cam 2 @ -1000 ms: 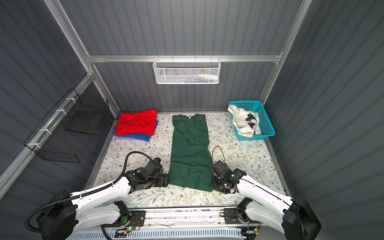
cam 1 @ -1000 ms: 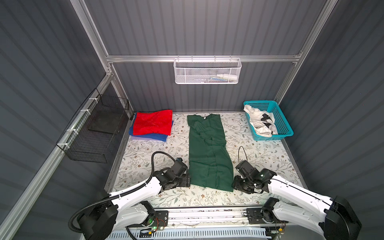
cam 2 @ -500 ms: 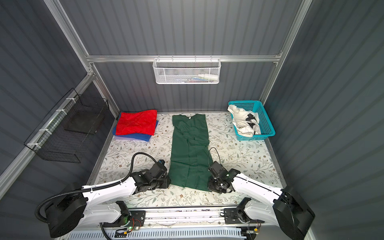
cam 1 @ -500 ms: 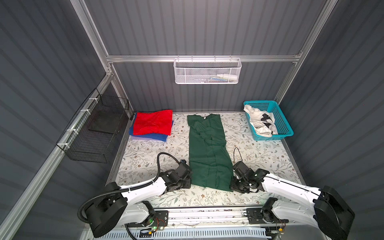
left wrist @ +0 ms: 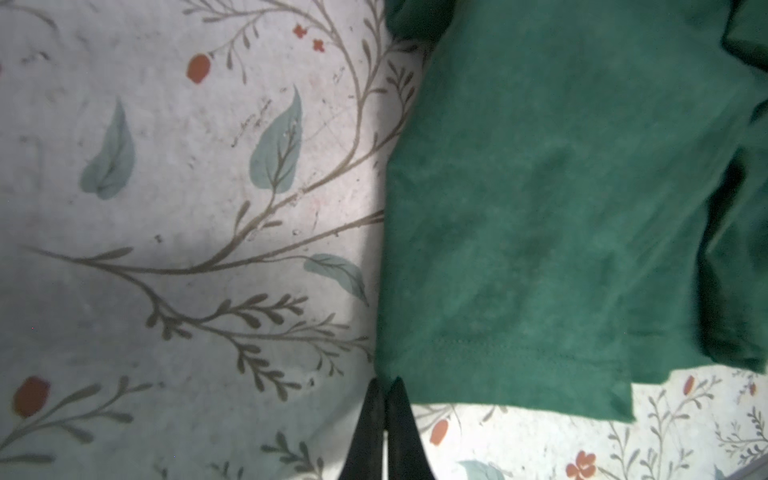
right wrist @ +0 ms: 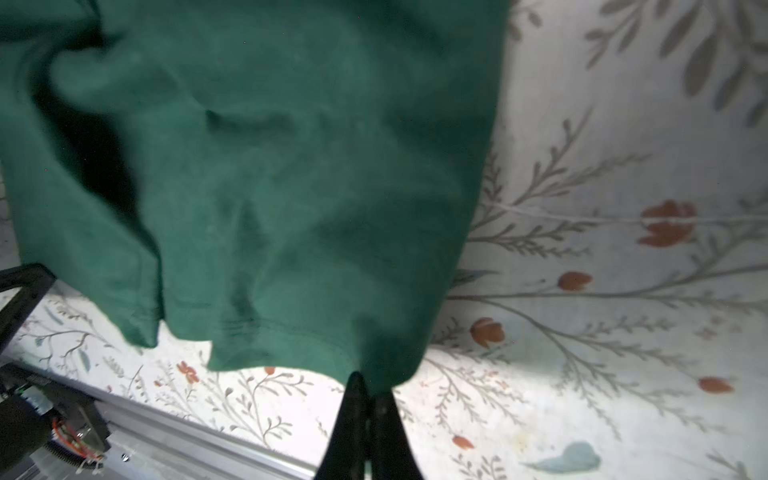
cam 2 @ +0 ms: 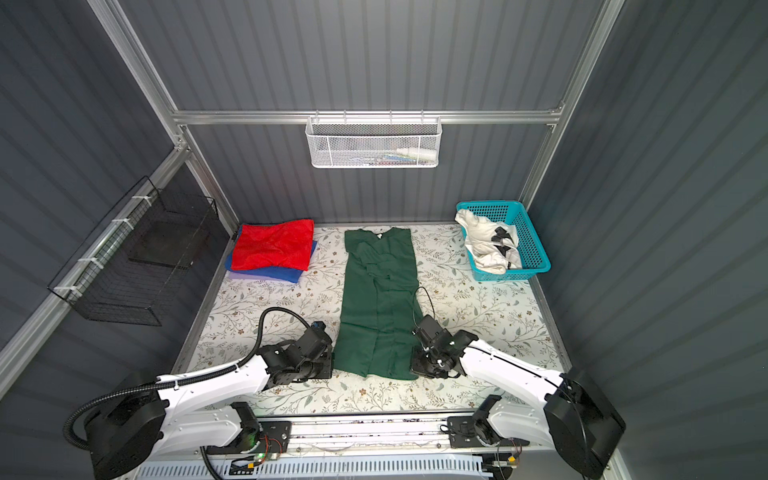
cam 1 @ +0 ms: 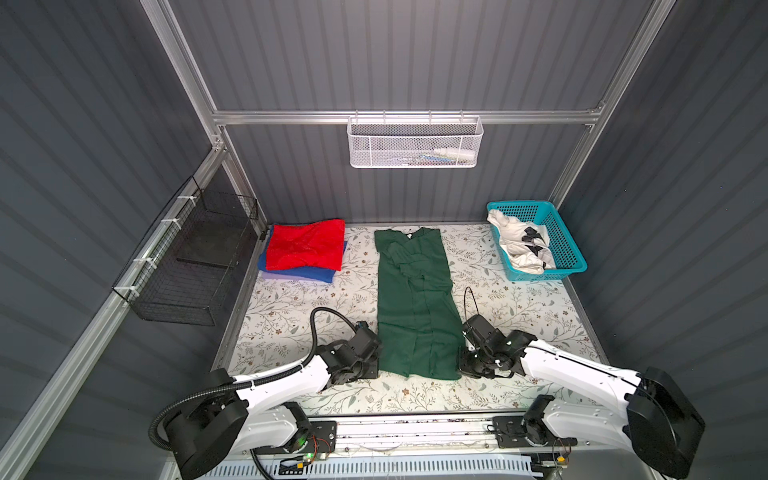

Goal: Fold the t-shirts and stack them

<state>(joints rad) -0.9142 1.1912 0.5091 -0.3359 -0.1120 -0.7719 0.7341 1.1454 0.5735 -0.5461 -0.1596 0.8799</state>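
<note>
Item: dark green t-shirt, lying lengthwise mid-table, sides folded in. I am pinching its near hem corners, with my left gripper and right gripper both clenched on cloth. Next, I judge: lifting evenly, carrying the hem toward the collar.

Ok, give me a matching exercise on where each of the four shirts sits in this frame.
Things:
A. green shirt
B. red shirt
C. blue shirt
D. white shirt

Places:
1. bunched up in the basket
2. folded, on top of another shirt
3. laid out long on the middle of the table
4. folded, directly under another shirt

Pairs: A-3, B-2, C-4, D-1.
</note>
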